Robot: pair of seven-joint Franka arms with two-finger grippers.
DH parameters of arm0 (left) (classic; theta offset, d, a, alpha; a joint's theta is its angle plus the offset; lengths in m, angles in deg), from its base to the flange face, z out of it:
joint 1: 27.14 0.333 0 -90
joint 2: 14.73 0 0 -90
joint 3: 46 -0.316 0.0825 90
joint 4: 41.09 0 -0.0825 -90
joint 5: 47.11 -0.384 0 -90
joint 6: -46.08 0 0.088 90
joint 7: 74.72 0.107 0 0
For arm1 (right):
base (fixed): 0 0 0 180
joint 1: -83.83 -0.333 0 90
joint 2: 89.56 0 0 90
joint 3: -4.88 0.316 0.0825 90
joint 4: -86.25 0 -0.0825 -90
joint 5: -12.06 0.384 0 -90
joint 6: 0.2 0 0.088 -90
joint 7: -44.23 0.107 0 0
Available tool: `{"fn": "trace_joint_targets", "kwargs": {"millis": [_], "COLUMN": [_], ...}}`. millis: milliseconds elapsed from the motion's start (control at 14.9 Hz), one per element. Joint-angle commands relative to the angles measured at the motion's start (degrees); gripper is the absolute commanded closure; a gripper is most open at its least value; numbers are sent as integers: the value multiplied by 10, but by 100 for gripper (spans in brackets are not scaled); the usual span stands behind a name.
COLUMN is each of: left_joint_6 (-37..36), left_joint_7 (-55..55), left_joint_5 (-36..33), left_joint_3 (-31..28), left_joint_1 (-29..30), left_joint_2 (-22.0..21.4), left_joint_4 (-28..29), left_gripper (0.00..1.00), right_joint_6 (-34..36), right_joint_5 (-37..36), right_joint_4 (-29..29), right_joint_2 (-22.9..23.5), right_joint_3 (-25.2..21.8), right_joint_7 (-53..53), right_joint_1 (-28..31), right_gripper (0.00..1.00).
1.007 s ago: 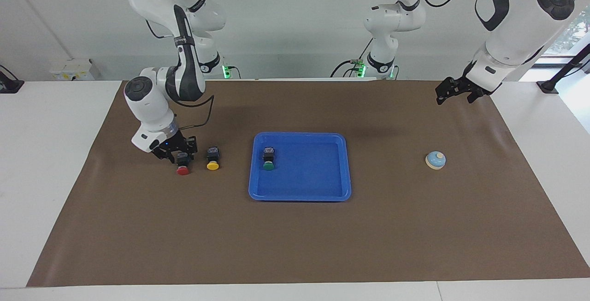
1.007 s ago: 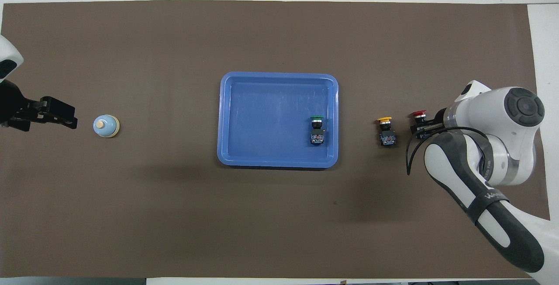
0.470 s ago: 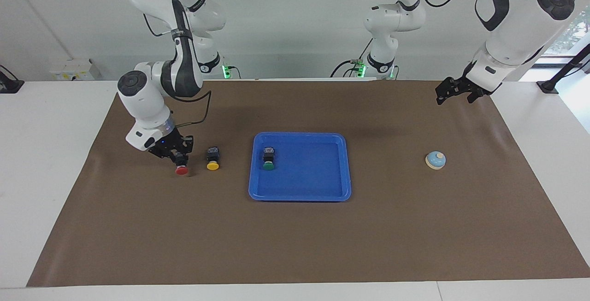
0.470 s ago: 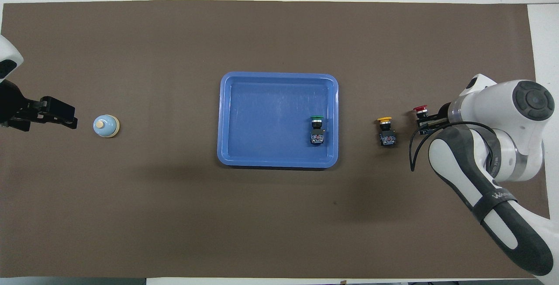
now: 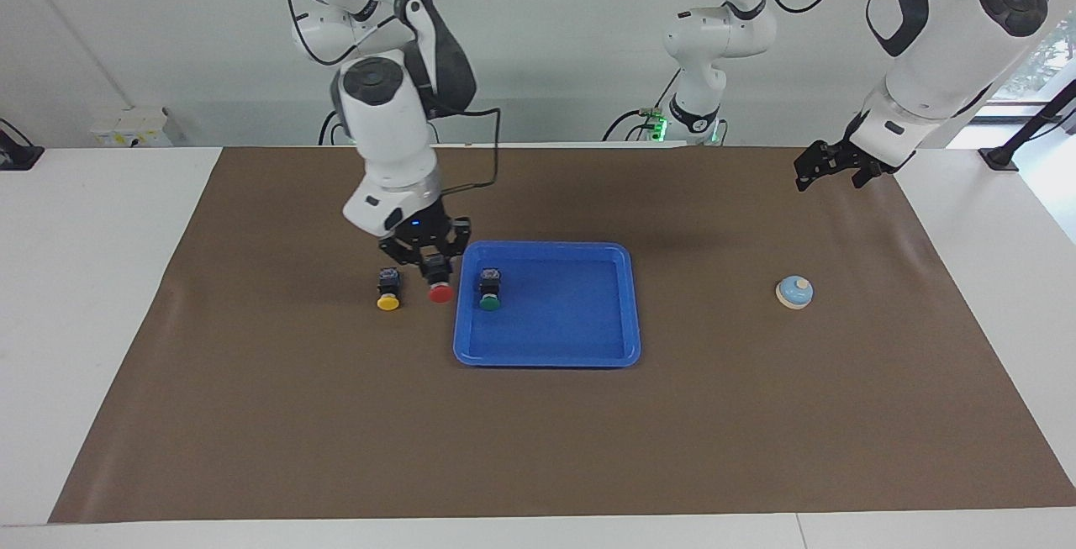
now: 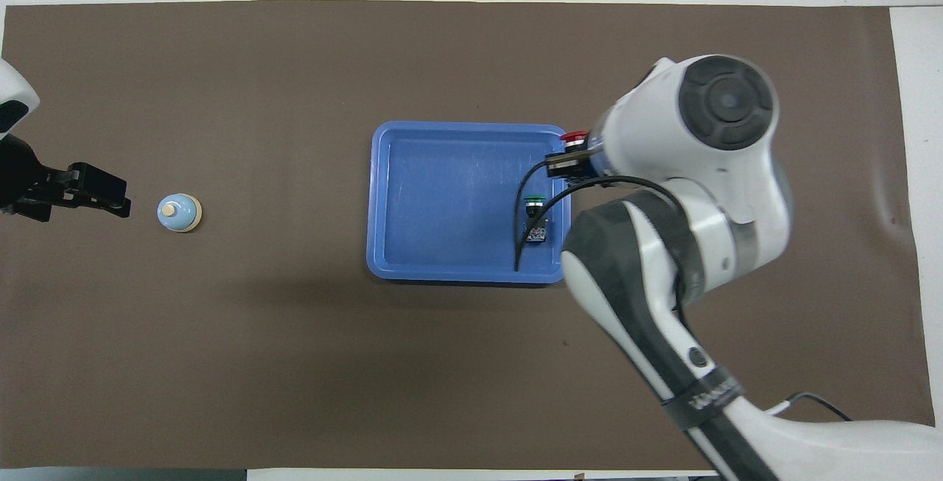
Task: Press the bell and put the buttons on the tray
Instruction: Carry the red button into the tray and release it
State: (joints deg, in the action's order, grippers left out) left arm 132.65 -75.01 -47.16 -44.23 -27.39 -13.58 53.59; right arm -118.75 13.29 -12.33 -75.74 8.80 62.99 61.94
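Since the right gripper [image 5: 434, 261] is clamped on the red button [image 5: 440, 292] and holds it off the mat, the coming move turns on one relation. The tray [image 5: 546, 360] lies sideways from the load, toward the left arm's end of the table. From the facing view, the red button hangs just beside the tray's short rim at the right arm's end, seemingly not yet over the floor. A short carry along the table's length should therefore do, as I judge it.

The left gripper [image 5: 828, 169] waits over the mat at the left arm's end, about midway between the robots' edge and the far edge. It is much closer to the bell [image 5: 793, 292] than the busy arm is.

The green button [image 5: 490, 288] lies on the tray floor close to that same short rim, so the drop spot is best chosen clear of it. The yellow button [image 5: 387, 288] lies on the mat beside the tray, toward the right arm's end.

All three buttons have their long axis running from the robots' edge to the far edge. Their black bodies face the robots, and their caps point to the far edge.
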Motion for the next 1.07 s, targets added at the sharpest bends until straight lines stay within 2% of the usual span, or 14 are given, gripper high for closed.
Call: {"fn": "trace_joint_targets", "kwargs": {"millis": [0, 201, 336, 672, 739, 806, 873, 940, 1007], "left_joint_6": [-2, -2, -2, -2, -2, -2, -2, -2, -2], "left_joint_7": [-5, -5, -5, -5, -5, -5, -5, -5, -5], "left_joint_5": [2, 2, 2, 2, 2, 2, 2, 2, 2], "left_joint_3": [1, 1, 1, 1, 1, 1, 1, 1, 1], "left_joint_1": [3, 3, 3, 3, 3, 3, 3, 3, 3], "left_joint_2": [-3, -3, -3, -3, -3, -3, -3, -3, -3], "left_joint_4": [-6, -6, -6, -6, -6, -6, -6, -6, -6], "left_gripper": [0, 0, 0, 0, 0, 0, 0, 0, 0], "right_joint_6": [10, -19, -43, -113, -114, -112, -109, -102, -88], "right_joint_5": [3, -1, -5, -5, -5, -5, -5, -6, -7], "right_joint_4": [86, 95, 95, 25, 21, 20, 20, 22, 29], "right_joint_2": [89, 131, 146, 143, 141, 140, 140, 140, 139], "right_joint_3": [-4, -4, -4, -4, -4, -4, -4, -5, -6], "right_joint_7": [66, 121, 140, 159, 159, 160, 161, 170, 179], "right_joint_1": [-50, -91, -97, -98, -98, -98, -98, -100, -102], "right_gripper": [100, 100, 100, 100, 92, 69, 22, 0, 0]}}
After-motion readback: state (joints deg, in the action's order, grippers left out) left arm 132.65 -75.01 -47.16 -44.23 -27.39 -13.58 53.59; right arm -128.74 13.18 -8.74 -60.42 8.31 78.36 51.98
